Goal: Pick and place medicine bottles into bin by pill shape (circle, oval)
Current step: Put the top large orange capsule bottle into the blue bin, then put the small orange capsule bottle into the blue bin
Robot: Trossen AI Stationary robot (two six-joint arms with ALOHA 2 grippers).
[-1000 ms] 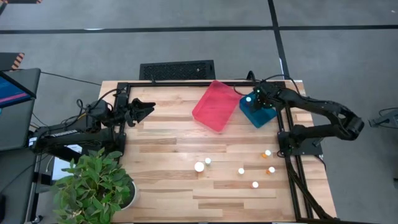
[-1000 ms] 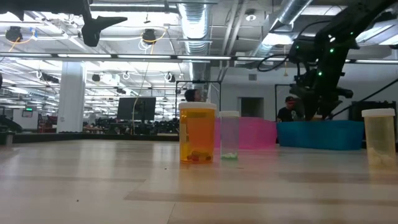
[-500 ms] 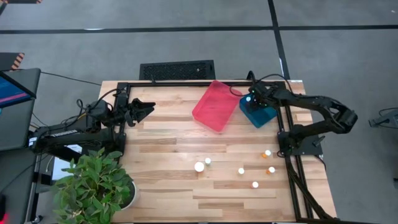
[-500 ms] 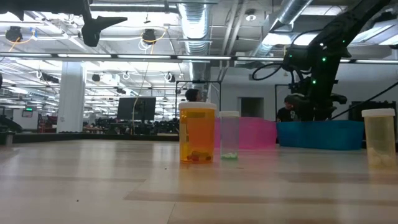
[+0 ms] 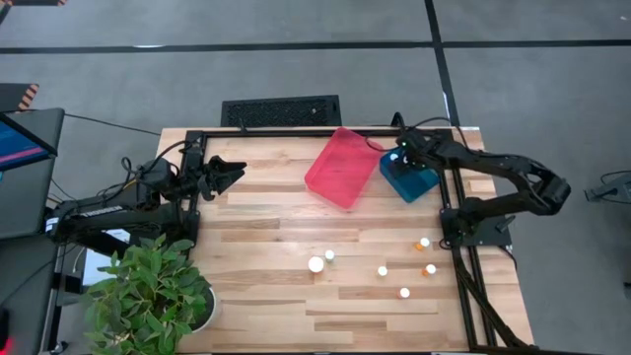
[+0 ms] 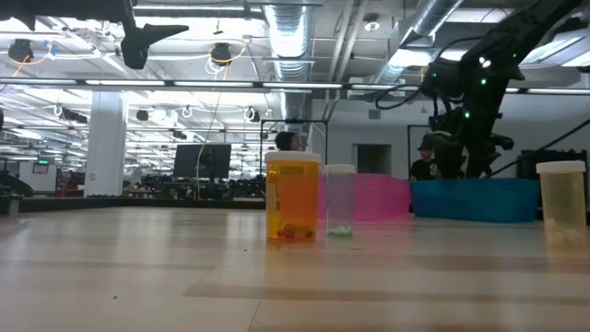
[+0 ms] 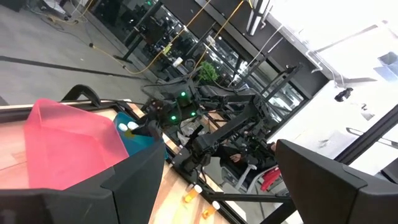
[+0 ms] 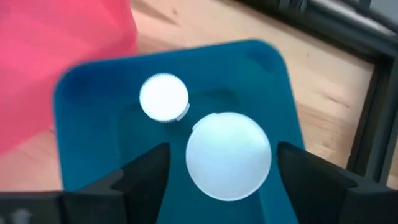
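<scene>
My right gripper hangs over the blue bin at the far right, fingers pointing down and open. A wide white-capped bottle sits between them, with a gap showing on each side. A smaller white-capped bottle stands in the same bin. Several more bottles stand on the near right of the table, among them a wide one and an orange one. The pink bin lies beside the blue one. My left gripper waits open at the far left.
In the low view an orange bottle, a clear one and a pale one stand in the foreground. A potted plant stands at the near left corner. Black frame rails run along the table's right and far edges.
My right gripper has shifted a little toward the table's left over the blue bin.
</scene>
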